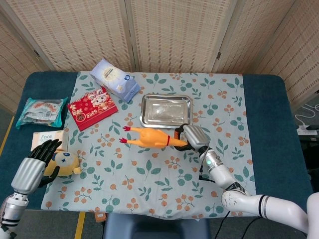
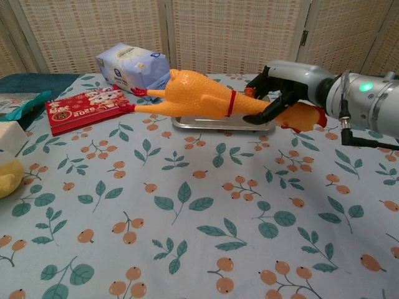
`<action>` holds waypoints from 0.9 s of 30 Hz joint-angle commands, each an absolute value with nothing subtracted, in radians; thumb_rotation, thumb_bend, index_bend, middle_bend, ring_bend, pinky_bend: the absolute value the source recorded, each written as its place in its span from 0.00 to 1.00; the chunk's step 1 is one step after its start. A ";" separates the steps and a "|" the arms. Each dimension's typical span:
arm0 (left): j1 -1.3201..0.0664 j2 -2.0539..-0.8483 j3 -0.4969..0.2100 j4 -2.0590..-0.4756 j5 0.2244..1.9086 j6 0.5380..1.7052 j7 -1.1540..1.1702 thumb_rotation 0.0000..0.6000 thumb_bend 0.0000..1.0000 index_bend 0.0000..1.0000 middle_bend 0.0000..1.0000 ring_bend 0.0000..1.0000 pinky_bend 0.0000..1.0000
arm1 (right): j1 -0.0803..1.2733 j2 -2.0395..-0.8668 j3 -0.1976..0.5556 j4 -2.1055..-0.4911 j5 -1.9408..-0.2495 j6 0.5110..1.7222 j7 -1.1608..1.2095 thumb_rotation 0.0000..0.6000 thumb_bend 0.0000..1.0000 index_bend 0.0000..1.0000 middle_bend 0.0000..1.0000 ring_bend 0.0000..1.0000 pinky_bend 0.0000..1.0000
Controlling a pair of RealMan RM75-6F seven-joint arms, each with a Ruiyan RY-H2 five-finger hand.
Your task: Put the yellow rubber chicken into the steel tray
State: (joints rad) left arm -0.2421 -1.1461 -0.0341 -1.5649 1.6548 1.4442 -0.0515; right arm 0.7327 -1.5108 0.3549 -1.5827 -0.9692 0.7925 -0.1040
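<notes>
The yellow rubber chicken [image 1: 149, 137] [image 2: 196, 94] hangs level in the air, feet pointing left, with a red band at its neck. My right hand [image 1: 192, 137] [image 2: 283, 93] grips it by the neck and head end. The steel tray [image 1: 166, 110] lies flat on the cloth just beyond the chicken; in the chest view only the tray's near rim [image 2: 218, 123] shows below the bird. My left hand [image 1: 36, 166] is held up over the table's near left edge, fingers apart, holding nothing, beside a yellow plush toy.
A yellow plush toy [image 1: 64, 163] and a tissue box [image 1: 47, 140] sit at the left. A red booklet [image 1: 91, 107], a blue-white pack [image 1: 115, 79] and a green packet [image 1: 42, 111] lie at the back left.
</notes>
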 commanded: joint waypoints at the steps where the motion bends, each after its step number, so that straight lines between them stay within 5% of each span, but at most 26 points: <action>1: -0.294 -1.126 -0.054 -1.636 1.690 1.404 -0.005 1.00 0.47 0.00 0.08 0.07 0.19 | 0.747 -1.457 0.374 -1.633 -0.935 0.731 -0.056 1.00 0.47 0.92 0.58 0.84 1.00; 6: -0.356 -1.138 -0.082 -1.729 1.699 1.343 0.085 1.00 0.47 0.00 0.10 0.09 0.20 | 0.830 -1.332 0.418 -1.671 -0.756 0.505 0.046 1.00 0.47 0.92 0.58 0.84 1.00; 13: -0.453 -1.184 -0.138 -1.838 1.636 1.228 0.179 1.00 0.47 0.03 0.12 0.10 0.20 | 0.995 -1.205 0.372 -1.661 -0.584 0.320 0.099 1.00 0.47 0.92 0.58 0.84 1.00; 27: -0.622 -1.349 -0.222 -1.877 1.420 1.062 0.436 1.00 0.43 0.03 0.12 0.10 0.20 | 1.236 -1.233 0.145 -1.520 -0.449 0.242 0.196 1.00 0.47 0.92 0.58 0.83 1.00</action>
